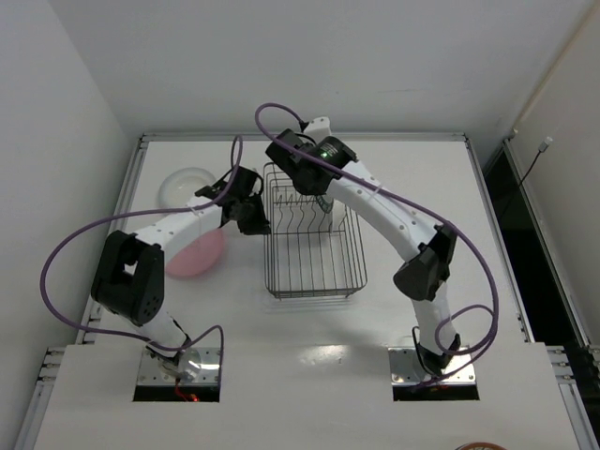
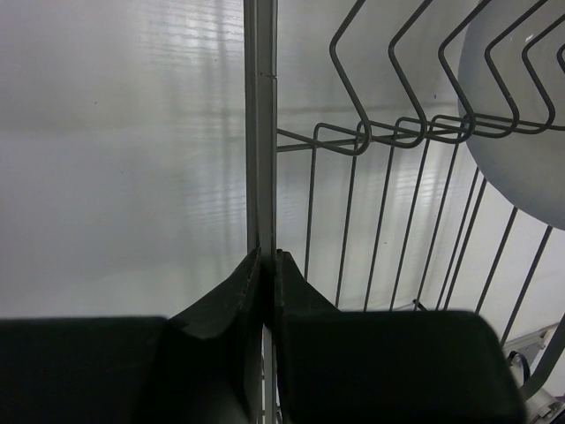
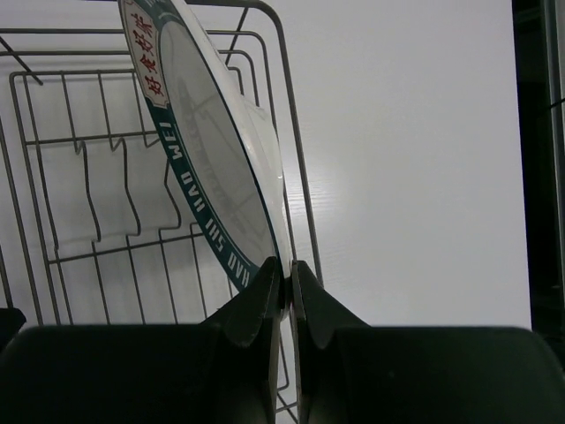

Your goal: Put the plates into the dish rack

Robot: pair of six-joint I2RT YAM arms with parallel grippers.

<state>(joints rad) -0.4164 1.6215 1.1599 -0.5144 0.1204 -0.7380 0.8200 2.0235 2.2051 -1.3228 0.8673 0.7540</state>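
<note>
The dish rack (image 1: 314,246), a dark wire basket, stands mid-table. My left gripper (image 2: 267,258) is shut on the top wire of its left wall (image 2: 261,132), about midway along. My right gripper (image 3: 287,265) is shut on the rim of a white plate with a dark teal lettered border (image 3: 212,150). It holds this plate on edge inside the rack's far end, over the upright prongs (image 3: 88,190). The same plate shows pale behind the prongs in the left wrist view (image 2: 521,132). A pink plate (image 1: 199,253) and a translucent plate (image 1: 186,186) lie left of the rack.
The left arm (image 1: 131,272) reaches over the pink plate. The right arm (image 1: 394,220) arches over the rack's right side. A raised rail (image 1: 300,137) borders the table at the back and sides.
</note>
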